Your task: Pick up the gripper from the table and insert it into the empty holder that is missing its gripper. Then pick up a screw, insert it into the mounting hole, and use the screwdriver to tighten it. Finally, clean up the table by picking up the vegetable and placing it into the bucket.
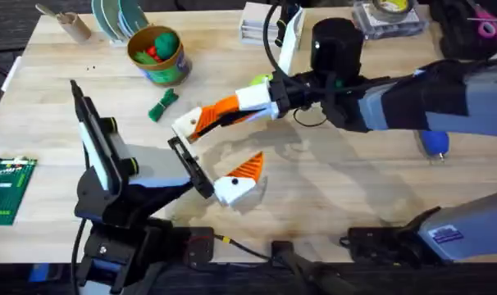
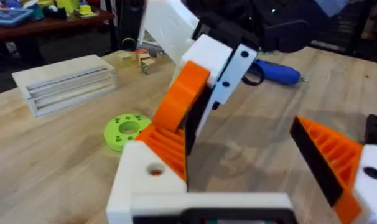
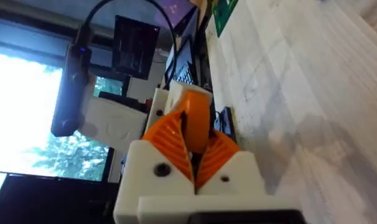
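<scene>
My right gripper (image 1: 214, 119) reaches across the middle, shut on the small orange ribbed gripper (image 3: 196, 115). It holds that piece (image 2: 179, 109) against the white empty holder (image 2: 145, 180) of my left arm, whose mounting hole (image 2: 155, 169) shows. My left gripper (image 1: 220, 149) stands open, its other finger carrying an orange pad (image 2: 331, 155). The blue screwdriver (image 1: 433, 143) lies on the table (image 1: 330, 188) at the right. The dark green vegetable (image 1: 162, 105) lies just in front of the green, yellow-rimmed bucket (image 1: 160, 70), which holds toy pieces.
A lime-green disc (image 2: 126, 129) lies near the right arm's wrist. A brown cup (image 1: 70, 24) and stacked plates (image 1: 117, 16) stand at the back left, a white box (image 1: 257, 20) at the back middle. A green baseplate (image 1: 6, 188) sits at the left edge.
</scene>
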Robot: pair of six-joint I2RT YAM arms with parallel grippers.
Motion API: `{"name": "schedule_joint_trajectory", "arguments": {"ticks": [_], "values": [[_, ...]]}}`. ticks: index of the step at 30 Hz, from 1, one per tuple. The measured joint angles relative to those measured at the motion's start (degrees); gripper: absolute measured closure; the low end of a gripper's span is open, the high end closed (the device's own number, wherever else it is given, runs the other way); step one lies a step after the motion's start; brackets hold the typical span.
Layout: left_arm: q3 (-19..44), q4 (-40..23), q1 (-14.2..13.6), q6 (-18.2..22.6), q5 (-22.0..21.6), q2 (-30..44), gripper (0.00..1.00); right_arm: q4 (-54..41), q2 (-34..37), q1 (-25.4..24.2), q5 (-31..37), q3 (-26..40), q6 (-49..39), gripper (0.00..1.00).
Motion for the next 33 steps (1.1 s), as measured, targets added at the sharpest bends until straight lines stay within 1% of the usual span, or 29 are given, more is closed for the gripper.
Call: {"name": "schedule_joint_trajectory", "arguments": {"ticks": [9,21,22,23,24,25,26,27,29,30,33], "values": [[0.00,0.40,0.63,0.01,-2.20,0.00,0.007,-0.28,0.00,2.55,5.31,1.39,-0.49,0.993],[0.00,0.37,0.80,-0.01,-3.71,0.00,0.007,-0.36,0.11,3.37,7.87,1.71,-0.56,0.986],[0.00,0.31,0.80,-0.01,-3.75,0.00,0.007,-0.42,0.11,3.27,7.70,1.71,-0.50,0.945],[0.00,0.24,0.78,0.01,-3.73,0.00,0.007,-0.47,0.11,3.06,7.37,1.73,-0.51,0.858],[0.00,0.30,0.77,0.04,-3.22,0.00,0.007,-0.50,0.11,2.85,6.97,1.76,-0.57,0.763],[0.00,0.26,0.52,0.05,-1.59,0.00,0.008,-0.46,0.15,2.54,6.59,1.87,-0.58,0.637],[0.00,0.09,0.06,0.05,-0.39,0.00,0.008,-0.39,0.20,2.15,5.89,2.08,-0.61,0.494],[0.00,0.00,-0.69,0.05,2.89,0.00,0.008,-0.19,0.21,-1.15,0.88,2.63,-0.76,0.147],[0.00,0.00,-0.69,0.05,3.49,0.00,0.008,-0.19,0.21,-2.62,-0.73,2.65,-0.77,0.059],[0.00,0.00,-0.69,0.05,3.66,0.00,0.008,-0.18,0.21,-3.40,-1.24,2.67,-0.76,0.032],[0.01,0.00,-0.69,0.05,3.95,0.00,0.008,-0.16,0.21,-5.20,-1.05,2.67,-0.75,0.011]]}}
